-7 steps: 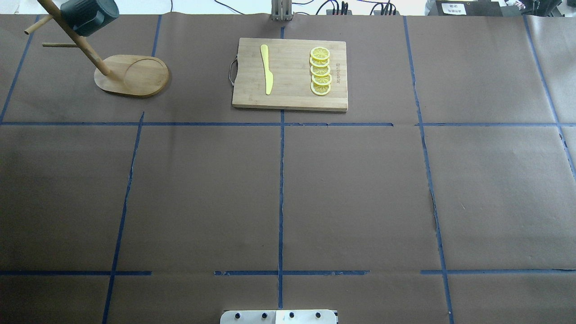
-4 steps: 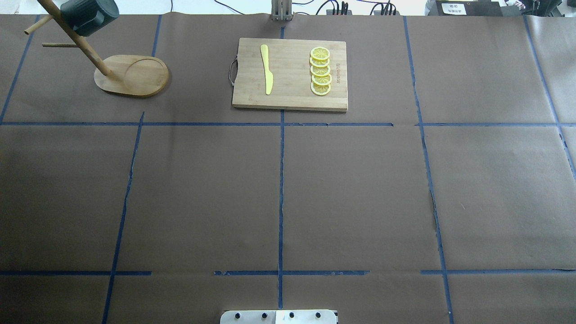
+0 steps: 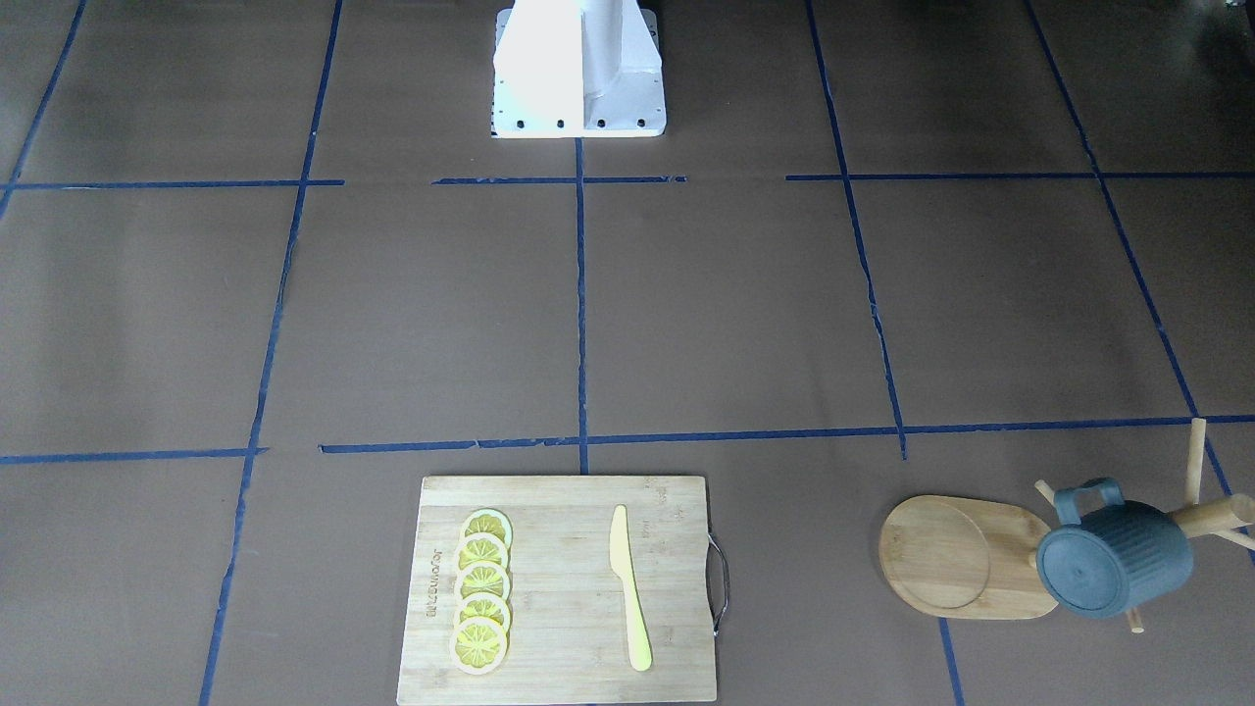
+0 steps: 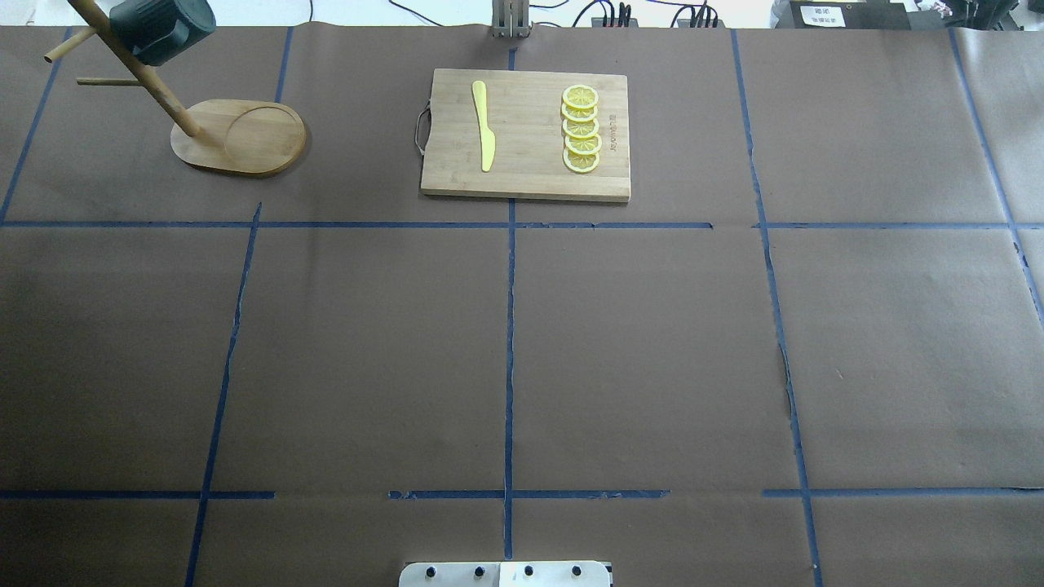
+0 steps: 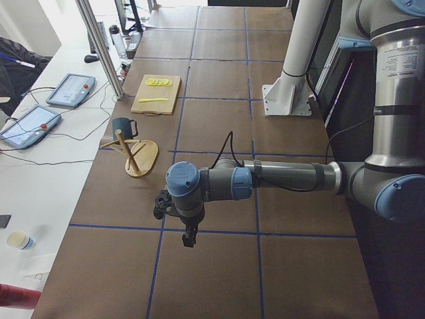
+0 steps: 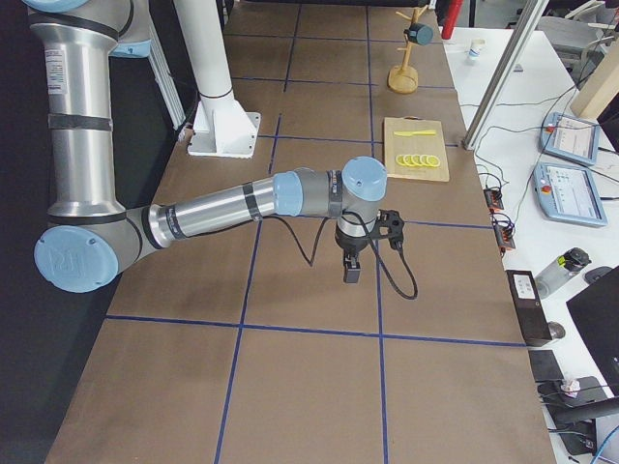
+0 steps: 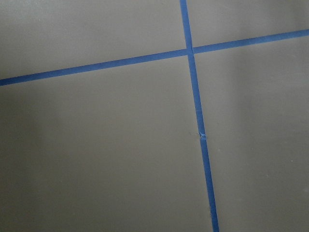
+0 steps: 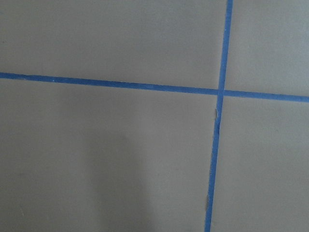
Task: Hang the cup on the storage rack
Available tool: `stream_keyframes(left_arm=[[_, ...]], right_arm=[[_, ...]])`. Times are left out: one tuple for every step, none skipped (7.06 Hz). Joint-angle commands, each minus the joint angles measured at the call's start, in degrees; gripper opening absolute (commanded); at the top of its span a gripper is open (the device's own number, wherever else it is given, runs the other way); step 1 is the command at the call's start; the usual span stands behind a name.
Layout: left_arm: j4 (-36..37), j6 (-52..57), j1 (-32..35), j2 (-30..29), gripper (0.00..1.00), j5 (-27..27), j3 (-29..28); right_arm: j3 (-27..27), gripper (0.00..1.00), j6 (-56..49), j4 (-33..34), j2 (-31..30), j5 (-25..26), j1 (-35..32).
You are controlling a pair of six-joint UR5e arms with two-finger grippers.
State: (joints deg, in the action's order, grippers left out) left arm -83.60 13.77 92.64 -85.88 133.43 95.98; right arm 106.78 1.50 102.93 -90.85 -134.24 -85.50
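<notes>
The dark blue-grey ribbed cup (image 4: 161,29) sits with its mouth over a peg of the bamboo storage rack (image 4: 241,137) at the far left of the table. It also shows in the front view (image 3: 1118,559), bottom facing the camera, beside the rack's oval base (image 3: 951,554). My left gripper (image 5: 189,238) shows only in the left side view, above bare table and apart from the rack (image 5: 143,158). My right gripper (image 6: 352,274) shows only in the right side view, far from the cup (image 6: 419,34). I cannot tell if either is open or shut. Both wrist views show only paper and tape.
A wooden cutting board (image 4: 526,134) lies at the far middle with a yellow knife (image 4: 484,126) and several lemon slices (image 4: 581,129) on it. Brown paper with blue tape lines covers the table. The robot's white base (image 3: 578,69) stands at the near edge.
</notes>
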Motion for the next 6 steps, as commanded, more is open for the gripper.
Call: stream_keyframes(left_arm=[[0.0,-0.1,0.0,-0.1,1.0,0.0,0.1],[0.1,-0.1,0.0,-0.1,1.0,0.0,0.1],[0.1,-0.1,0.0,-0.1,1.0,-0.1,0.1],[0.1,-0.1,0.0,-0.1,1.0,-0.2,0.1],[0.1,-0.1,0.0,-0.1,1.0,-0.3,0.1],[0.1,-0.1,0.0,-0.1,1.0,-0.4,0.0]], right_arm=[[-6.4,1.0,-2.9,-6.4,-0.9,0.0,-1.9],[-11.0,1.0,-3.1,-11.7,-1.0,0.0,-2.4],[-14.4,1.0,-3.4,-17.0,-1.3,0.1,-2.8],[-16.6,1.0,-3.6,-19.7,-1.8,0.2,-3.5],[-18.1,1.0,-3.6,-20.2,-2.7,0.1,-4.1],[-18.2,1.0,-3.7,-20.2,-2.8,0.0,-5.5]])
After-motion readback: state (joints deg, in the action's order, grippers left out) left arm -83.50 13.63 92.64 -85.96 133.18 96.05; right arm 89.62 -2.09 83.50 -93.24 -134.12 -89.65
